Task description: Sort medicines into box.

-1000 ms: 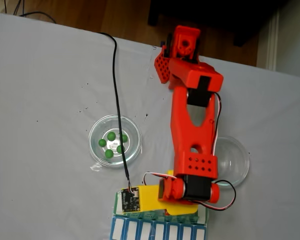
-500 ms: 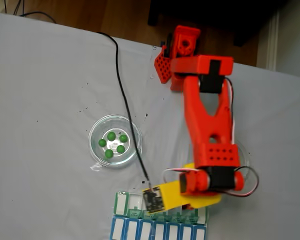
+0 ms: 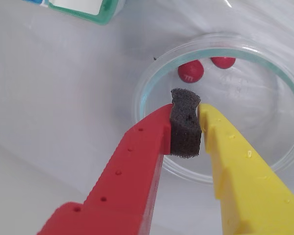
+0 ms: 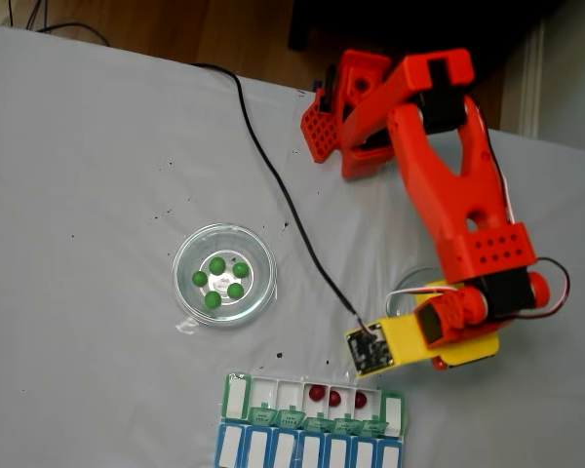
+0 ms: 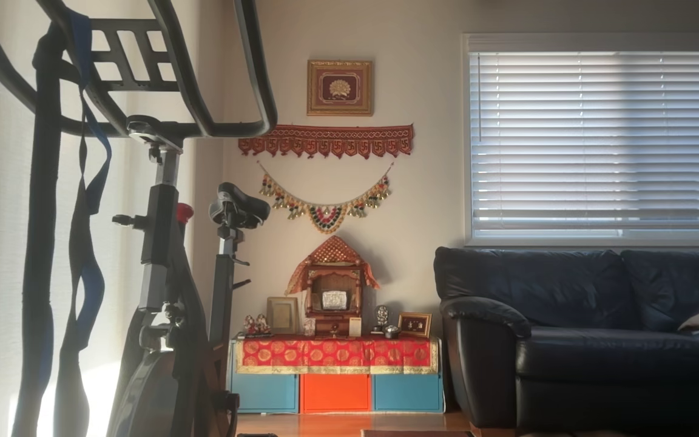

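In the wrist view my gripper hangs just above the near rim of a clear glass dish. Its red and yellow fingers are shut against the black foam pad, with no ball between them. Two red medicines lie at the dish's far side. A corner of the box shows at top left. In the fixed view the box lies at the bottom edge with three red medicines in its middle compartments. Several green medicines sit in the left dish.
The red arm reaches from its base at the table's far edge to the lower right, covering most of the right dish. A black cable crosses the white table. A blue-and-white row adjoins the box.
The arm has swung from above the box to the right, over the right-hand dish. The box's compartments, with three red medicines in them, are now uncovered.
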You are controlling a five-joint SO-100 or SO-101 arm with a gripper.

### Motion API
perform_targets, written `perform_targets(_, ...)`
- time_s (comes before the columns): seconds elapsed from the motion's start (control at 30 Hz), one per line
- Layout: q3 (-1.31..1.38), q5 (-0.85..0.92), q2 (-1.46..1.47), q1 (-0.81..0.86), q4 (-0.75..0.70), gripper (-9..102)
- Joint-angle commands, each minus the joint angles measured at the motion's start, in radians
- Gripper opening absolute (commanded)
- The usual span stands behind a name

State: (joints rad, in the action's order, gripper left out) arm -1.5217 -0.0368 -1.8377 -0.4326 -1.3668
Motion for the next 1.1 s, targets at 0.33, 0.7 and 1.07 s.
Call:
perform_targets(0.33, -0.207, -0.158, -0.207, -0.052, 0.124, 1)
perform_targets(0.7, -0.391, -0.172, -0.242, -0.066, 0.298, 5)
perform_targets(1.07, -0.417, -0.183, -0.21, -0.069, 0.354, 14)
